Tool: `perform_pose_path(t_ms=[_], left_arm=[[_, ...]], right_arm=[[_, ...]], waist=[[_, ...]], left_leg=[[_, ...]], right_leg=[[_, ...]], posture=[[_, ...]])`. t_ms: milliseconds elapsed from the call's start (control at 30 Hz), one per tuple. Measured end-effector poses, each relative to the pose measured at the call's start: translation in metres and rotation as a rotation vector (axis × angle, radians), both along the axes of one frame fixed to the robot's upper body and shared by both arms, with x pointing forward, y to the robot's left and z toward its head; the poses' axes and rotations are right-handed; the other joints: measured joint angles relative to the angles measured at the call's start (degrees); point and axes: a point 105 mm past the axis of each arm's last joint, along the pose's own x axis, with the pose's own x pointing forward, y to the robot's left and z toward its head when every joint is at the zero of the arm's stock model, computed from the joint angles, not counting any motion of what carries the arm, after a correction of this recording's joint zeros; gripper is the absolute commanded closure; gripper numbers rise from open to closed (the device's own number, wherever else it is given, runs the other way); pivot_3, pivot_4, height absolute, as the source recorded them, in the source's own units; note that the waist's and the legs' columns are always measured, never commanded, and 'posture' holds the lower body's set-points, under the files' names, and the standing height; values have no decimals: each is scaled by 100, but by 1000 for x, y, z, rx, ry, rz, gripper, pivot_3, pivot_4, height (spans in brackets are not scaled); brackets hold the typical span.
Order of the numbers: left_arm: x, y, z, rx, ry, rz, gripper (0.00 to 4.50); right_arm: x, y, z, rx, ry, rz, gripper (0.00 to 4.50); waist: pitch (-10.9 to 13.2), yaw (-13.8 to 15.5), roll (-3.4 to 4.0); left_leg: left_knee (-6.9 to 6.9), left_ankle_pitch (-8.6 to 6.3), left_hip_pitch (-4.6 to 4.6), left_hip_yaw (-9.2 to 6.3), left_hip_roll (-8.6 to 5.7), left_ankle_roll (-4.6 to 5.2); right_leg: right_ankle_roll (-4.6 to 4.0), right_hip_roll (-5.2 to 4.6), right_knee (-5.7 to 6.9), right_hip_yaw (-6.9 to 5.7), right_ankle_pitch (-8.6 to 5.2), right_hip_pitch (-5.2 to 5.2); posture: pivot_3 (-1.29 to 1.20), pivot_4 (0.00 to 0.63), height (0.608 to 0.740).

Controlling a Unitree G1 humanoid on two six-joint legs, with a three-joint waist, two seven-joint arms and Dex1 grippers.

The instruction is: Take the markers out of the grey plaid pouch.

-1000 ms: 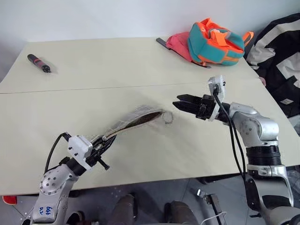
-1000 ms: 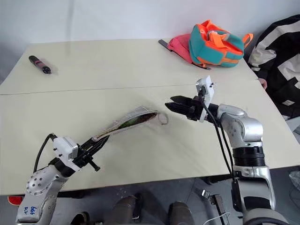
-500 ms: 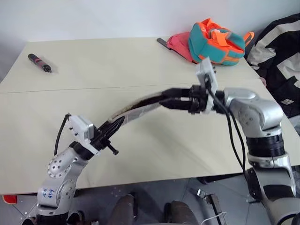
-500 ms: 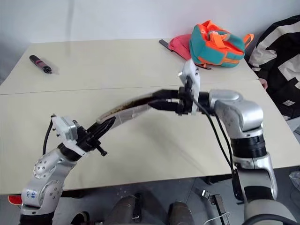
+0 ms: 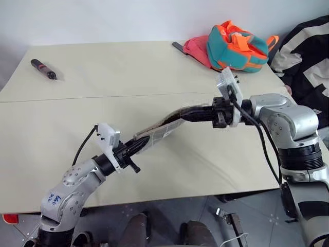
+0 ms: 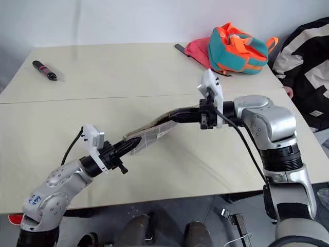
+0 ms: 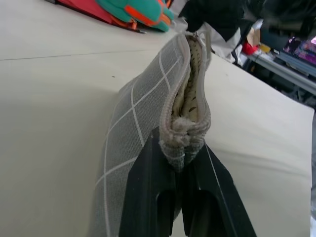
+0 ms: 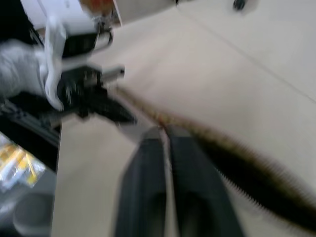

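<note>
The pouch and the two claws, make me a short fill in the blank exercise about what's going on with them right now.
1. The left claw is shut on one ____ of the pouch.
2. The right claw grips the pouch at its ____ end.
3. Held between both claws, the pouch hangs ____ the table, not lying on it.
4. At the table's far right corner lies a teal-and-orange ____.

Missing words: end; other (opposite); above; backpack

head eyes look down over the table (image 5: 154,77); wrist views sit close along the pouch (image 7: 148,113)
</note>
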Motion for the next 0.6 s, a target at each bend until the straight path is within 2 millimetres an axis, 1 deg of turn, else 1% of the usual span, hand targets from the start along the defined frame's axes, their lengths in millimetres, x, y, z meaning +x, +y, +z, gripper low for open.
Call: perform_pose_path(t_ms=[100, 200, 267, 300, 367, 433, 500, 600], left_arm=[[-3, -1, 3, 25, 20, -40, 4500], [-6, -4, 6, 39, 36, -81, 4500], [-8, -3, 5, 58, 49, -100, 4500], [-9, -4, 7, 35, 54, -108, 4500], [-9, -8, 24, -81, 33, -130, 4500], [-11, -8, 36, -109, 1, -149, 4500], [-14, -9, 38, -95, -1, -159, 4500], [-17, -9, 32, -106, 34, -172, 4500]], right_arm=[[5, 1, 1, -13, -57, -11, 4469], [5, 7, 2, 7, -56, 1, 4469], [4, 8, 1, 3, -61, 6, 4469], [5, 8, 1, -9, -74, 7, 4469], [5, 7, -2, -29, -92, 10, 4469], [5, 7, -1, -30, -99, 15, 4469], [5, 2, 0, -53, -106, 22, 4469], [10, -7, 0, -95, -139, -5, 4469]], waist=[[0, -5, 0], [0, -6, 0], [0, -5, 0], [0, -5, 0], [1, 24, -2], [1, 22, -2], [1, 8, -1], [1, 1, -1]], left_leg=[[-4, -1, 0, 0, 1, -2], [-4, -1, -1, 0, 4, -3], [-4, -1, 0, 1, 2, -3], [-4, -1, -1, 1, 1, -3], [4, -1, -2, -6, 0, -2], [6, -1, -1, -8, 1, -3], [3, -1, 0, -5, -4, -2], [3, -1, 0, -5, -2, -2]], right_leg=[[0, 2, 1, 2, 0, -1], [0, 5, 3, 2, 0, -1], [0, 4, 2, 2, 0, 0], [0, 3, 0, 2, 0, 0], [0, -3, -5, 3, 0, 2], [0, -2, -9, 5, 0, 9], [0, 1, -9, 1, 0, 9], [0, 2, -12, 1, 0, 9]], posture=[[0, 150, 740], [0, 150, 740], [0, 150, 740], [0, 150, 740], [0, 150, 740], [0, 150, 740], [0, 150, 740], [0, 150, 740]])
